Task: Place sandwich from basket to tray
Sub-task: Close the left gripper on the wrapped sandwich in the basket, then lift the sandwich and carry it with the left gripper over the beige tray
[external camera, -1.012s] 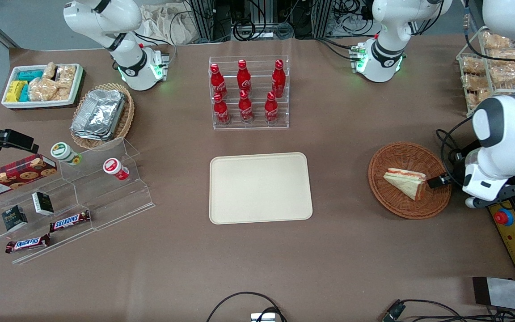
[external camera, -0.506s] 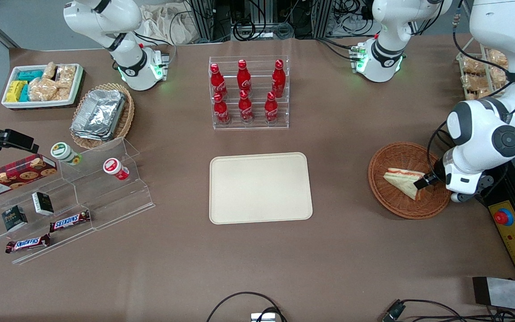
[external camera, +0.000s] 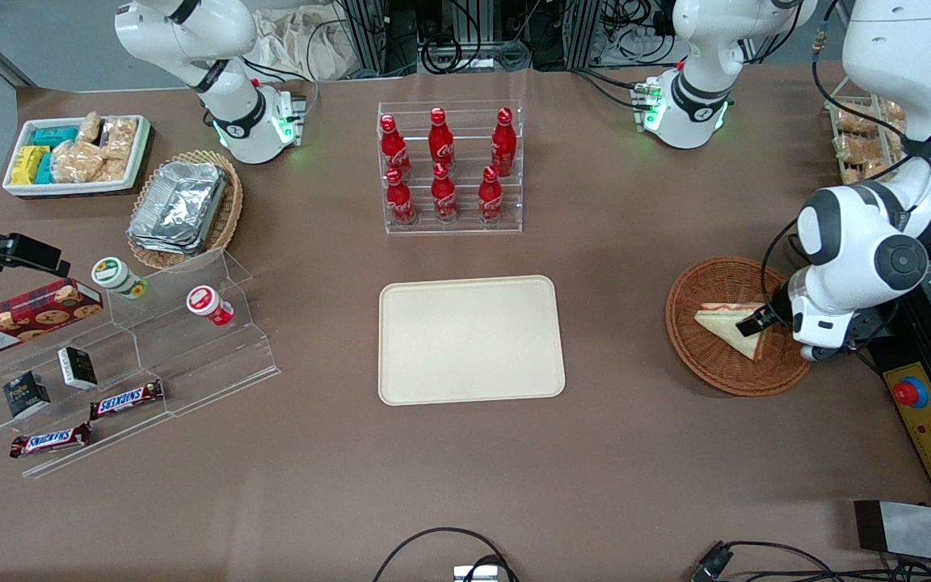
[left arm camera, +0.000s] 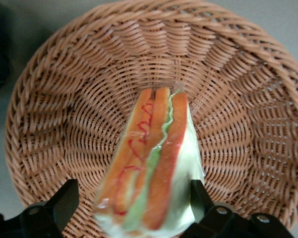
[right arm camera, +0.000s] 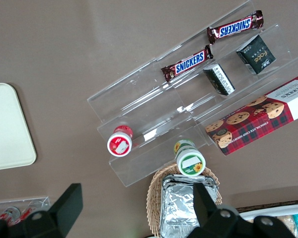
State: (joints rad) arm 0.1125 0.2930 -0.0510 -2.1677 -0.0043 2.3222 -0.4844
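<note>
The gripper (left arm camera: 131,206) straddles the sandwich (external camera: 730,325) in the basket (external camera: 716,368), fingers spread, not clamping. Closing off-centre could squash the soft wedge or let it slip short of the tray (external camera: 470,339).

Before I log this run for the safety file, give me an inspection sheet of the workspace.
Surface: brown table, flat.
Job's things: sandwich lies in the basket; tray bare.
Clutter: bottle rack, foil trays, snack bin, candy display.
Hand: hand open, fingers straddling the sandwich.
Cables: loop at the table's near edge.
Surroundings: emergency-stop box.
</note>
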